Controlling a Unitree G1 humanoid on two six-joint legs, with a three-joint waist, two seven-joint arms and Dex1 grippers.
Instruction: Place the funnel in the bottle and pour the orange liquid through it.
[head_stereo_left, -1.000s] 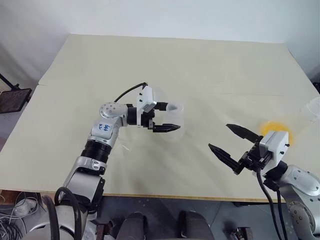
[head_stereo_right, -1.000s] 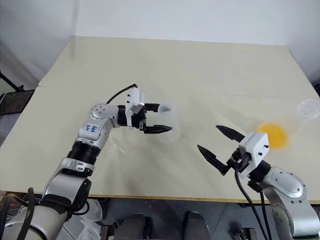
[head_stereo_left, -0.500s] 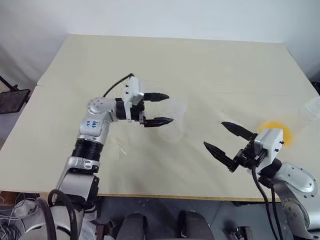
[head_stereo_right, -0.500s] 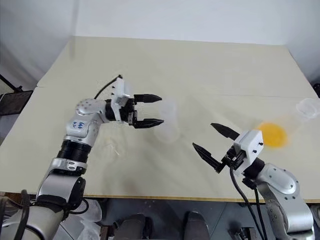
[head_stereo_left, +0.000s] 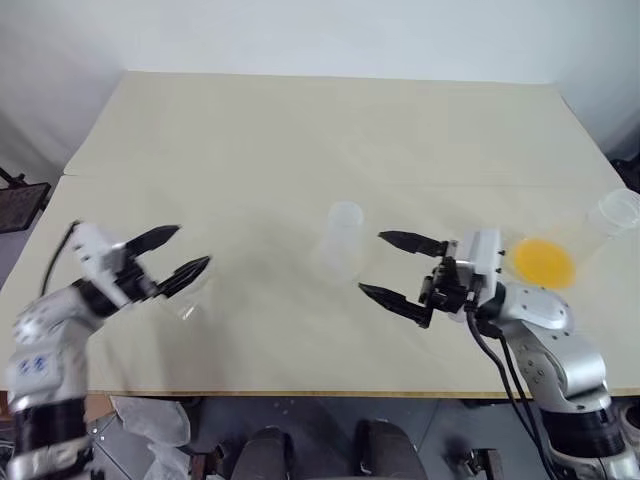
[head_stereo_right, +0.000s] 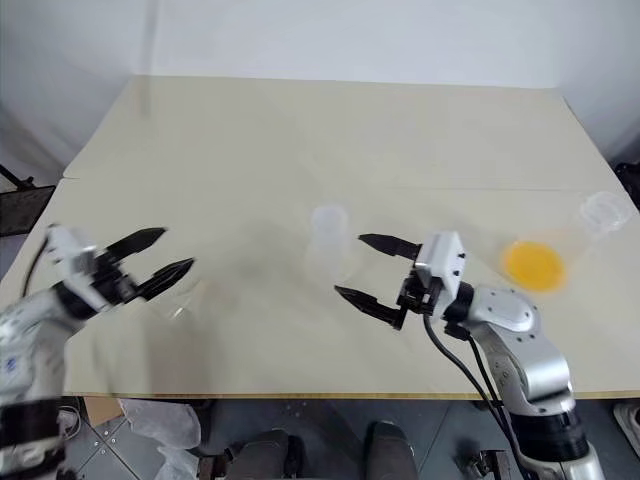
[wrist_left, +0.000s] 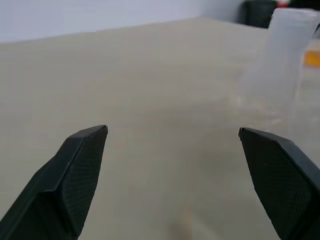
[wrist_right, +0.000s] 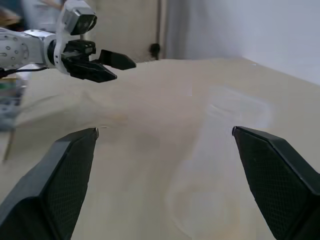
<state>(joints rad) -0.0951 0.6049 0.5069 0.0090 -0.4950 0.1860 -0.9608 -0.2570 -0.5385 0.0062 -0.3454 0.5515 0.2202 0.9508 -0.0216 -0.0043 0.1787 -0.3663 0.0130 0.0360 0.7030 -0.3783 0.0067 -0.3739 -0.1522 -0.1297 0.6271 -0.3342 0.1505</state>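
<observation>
I see the bottle (head_stereo_left: 344, 238) upright mid-table, well off every edge. My left gripper (head_stereo_left: 172, 256) hangs spread wide and empty near the table's left edge. My right gripper (head_stereo_left: 391, 266), equally wide and empty, sits just beside the bottle, with the orange liquid (head_stereo_left: 543, 261) near the right edge.

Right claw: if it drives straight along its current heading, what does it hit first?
Most likely the small clear plastic bottle. The right claw stands open, pointing across the table toward the robot's left, and the bottle sits just ahead by its upper finger. Depth is unclear; it may only clip the bottle.
</observation>
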